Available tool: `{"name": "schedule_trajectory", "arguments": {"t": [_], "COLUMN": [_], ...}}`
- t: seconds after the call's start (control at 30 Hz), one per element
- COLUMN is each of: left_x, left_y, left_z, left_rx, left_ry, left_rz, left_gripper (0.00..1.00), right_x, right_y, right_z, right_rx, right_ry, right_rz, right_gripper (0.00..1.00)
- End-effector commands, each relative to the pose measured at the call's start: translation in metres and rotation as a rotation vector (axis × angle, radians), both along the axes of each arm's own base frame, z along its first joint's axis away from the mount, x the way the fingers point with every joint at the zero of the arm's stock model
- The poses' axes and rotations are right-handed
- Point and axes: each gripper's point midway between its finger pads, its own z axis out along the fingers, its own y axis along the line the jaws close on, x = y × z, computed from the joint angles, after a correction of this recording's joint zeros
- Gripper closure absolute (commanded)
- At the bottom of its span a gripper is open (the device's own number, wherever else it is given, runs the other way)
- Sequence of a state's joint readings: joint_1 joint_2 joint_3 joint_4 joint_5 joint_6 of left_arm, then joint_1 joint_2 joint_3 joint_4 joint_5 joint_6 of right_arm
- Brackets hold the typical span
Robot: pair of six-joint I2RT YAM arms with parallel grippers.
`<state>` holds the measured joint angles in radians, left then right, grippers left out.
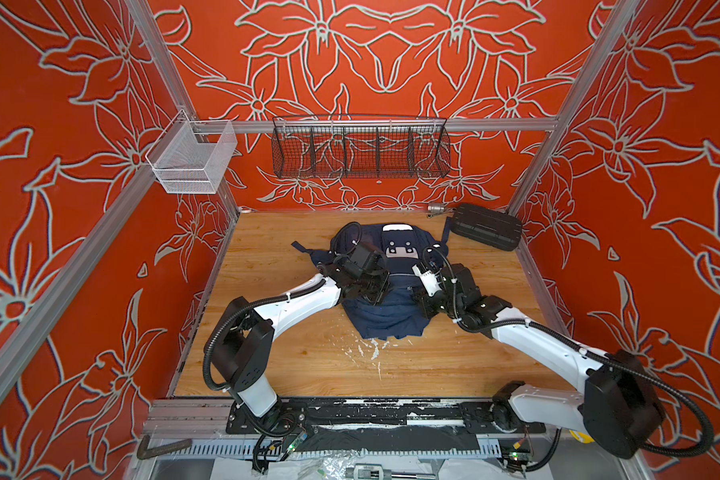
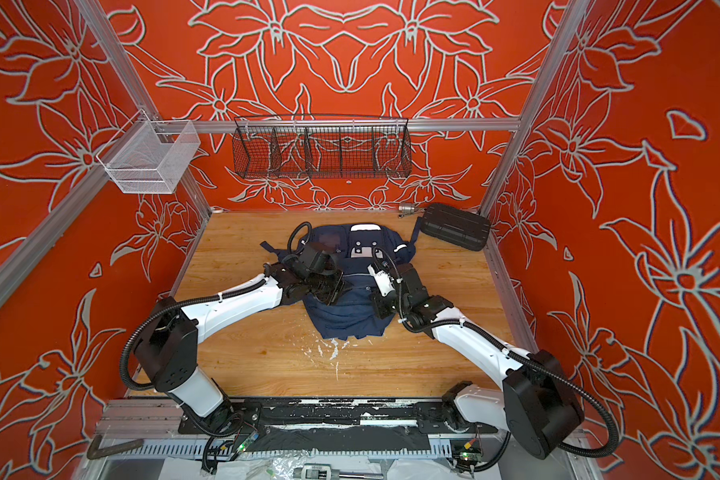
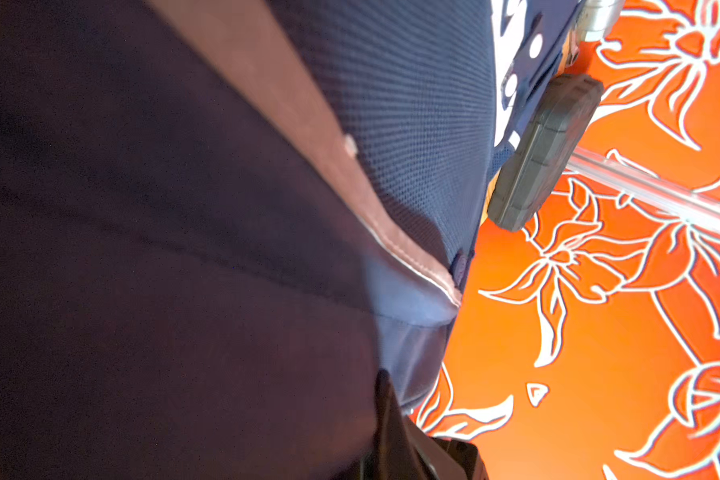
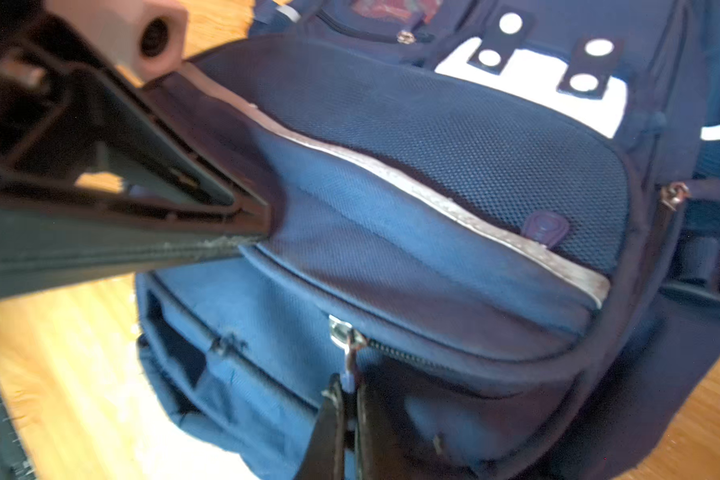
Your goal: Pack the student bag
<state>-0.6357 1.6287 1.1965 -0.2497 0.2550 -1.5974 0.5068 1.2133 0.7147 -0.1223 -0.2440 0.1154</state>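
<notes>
One navy backpack (image 1: 391,316) lies flat in the middle of the table (image 1: 292,365), nearer the far edge, with a strap sticking out on each side. One black ribbed case (image 1: 486,227) sits in the far right corner, apart from the backpack. One small metal part (image 1: 435,208) lies just beside it at the far edge. Two baskets hang on the frame rails: one white mesh basket (image 1: 192,162) on the left and one black wire basket (image 1: 360,151) with dividers at the back. Two arms reach over the backpack. The left claw (image 4: 262,222) is clenched on a fold of cloth at the front pocket. The right claw (image 4: 348,386) is pinched tight on the zip pull (image 4: 347,336) of a lower pocket. The table is pale wood, flecked with white chips (image 1: 371,349) by the backpack's near end. The walls are orange-red with pale flower outlines. In both top views the wrists hide both claws, and the left wrist view is mostly dark, blurred cloth
</notes>
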Motion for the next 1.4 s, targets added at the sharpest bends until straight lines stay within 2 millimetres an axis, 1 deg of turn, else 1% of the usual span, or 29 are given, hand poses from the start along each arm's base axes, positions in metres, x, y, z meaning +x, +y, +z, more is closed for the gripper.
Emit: {"name": "schedule_trajectory", "arguments": {"t": [0.0, 0.1, 0.17, 0.23, 0.33, 0.43, 0.57, 0.67, 0.77, 0.83, 0.87, 0.9, 0.93, 0.97, 1.0, 1.07, 1.13, 1.2, 1.23, 1.27, 1.3, 1.37], "left_x": [-0.005, -0.013, -0.017, -0.02, -0.024, -0.026, -0.027, -0.028, -0.025, -0.021, -0.019, -0.017, -0.015, -0.014, -0.012, -0.014, -0.017, -0.02, -0.02, -0.02, -0.02, -0.017], "left_y": [0.047, 0.071, 0.079, 0.079, 0.07, 0.068, 0.071, 0.073, 0.069, 0.066, 0.066, 0.067, 0.068, 0.071, 0.075, 0.086, 0.103, 0.13, 0.145, 0.166, 0.19, 0.227], "left_z": [0.013, 0.018, 0.02, 0.023, 0.026, 0.029, 0.033, 0.031, 0.027, 0.028, 0.03, 0.035, 0.043, 0.05, 0.059, 0.074, 0.083, 0.088, 0.091, 0.09, 0.088, 0.083], "left_rx": [0.061, 0.045, 0.033, 0.008, -0.03, -0.046, -0.048, -0.049, -0.058, -0.055, -0.045, -0.029, -0.006, 0.02, 0.055, 0.13, 0.227, 0.379, 0.453, 0.558, 0.662, 0.842], "left_ry": [-0.04, -0.051, -0.054, -0.056, -0.048, -0.048, -0.058, -0.055, -0.052, -0.069, -0.079, -0.105, -0.136, -0.165, -0.198, -0.24, -0.272, -0.317, -0.347, -0.371, -0.385, -0.444], "left_rz": [0.029, 0.051, 0.05, 0.026, -0.036, -0.066, -0.079, -0.082, -0.095, -0.104, -0.104, -0.108, -0.11, -0.11, -0.108, -0.107, -0.103, -0.091, -0.076, -0.047, 0.005, 0.035], "left_gripper": [1.0, 1.0, 1.0, 1.0, 1.0, 1.0, 1.0, 1.0, 1.0, 1.0, 0.95, 0.8, 0.65, 0.58, 0.54, 0.47, 0.41, 0.34, 0.28, 0.0, 0.03, 0.03], "right_x": [0.011, 0.018, 0.023, 0.029, 0.042, 0.053, 0.061, 0.066, 0.066, 0.063, 0.062, 0.059, 0.056, 0.054, 0.05, 0.047, 0.045, 0.044, 0.044, 0.045, 0.046, 0.05], "right_y": [-0.031, -0.055, -0.065, -0.071, -0.077, -0.081, -0.086, -0.088, -0.078, -0.072, -0.07, -0.068, -0.069, -0.072, -0.076, -0.088, -0.107, -0.128, -0.138, -0.146, -0.157, -0.18], "right_z": [0.008, 0.005, 0.003, 0.003, -0.001, -0.009, -0.014, -0.016, -0.012, -0.006, 0.0, 0.006, 0.011, 0.016, 0.021, 0.029, 0.035, 0.043, 0.047, 0.051, 0.053, 0.053], "right_rx": [0.016, 0.019, 0.008, 0.007, 0.014, 0.02, 0.02, 0.01, 0.038, 0.061, 0.069, 0.073, 0.07, 0.059, 0.042, -0.005, -0.058, -0.114, -0.134, -0.146, -0.16, -0.187], "right_ry": [-0.015, 0.006, 0.01, 0.018, 0.042, 0.076, 0.093, 0.098, 0.088, 0.068, 0.051, 0.03, 0.014, 0.0, -0.014, -0.041, -0.062, -0.093, -0.119, -0.151, -0.184, -0.241], "right_rz": [-0.122, -0.179, -0.195, -0.203, -0.221, -0.237, -0.247, -0.247, -0.184, -0.141, -0.123, -0.102, -0.102, -0.108, -0.119, -0.168, -0.255, -0.352, -0.393, -0.431, -0.482, -0.612], "right_gripper": [1.0, 1.0, 1.0, 1.0, 1.0, 1.0, 1.0, 1.0, 1.0, 1.0, 1.0, 0.93, 0.83, 0.73, 0.63, 0.49, 0.35, 0.17, 0.08, 0.03, 0.03, 0.03]}}
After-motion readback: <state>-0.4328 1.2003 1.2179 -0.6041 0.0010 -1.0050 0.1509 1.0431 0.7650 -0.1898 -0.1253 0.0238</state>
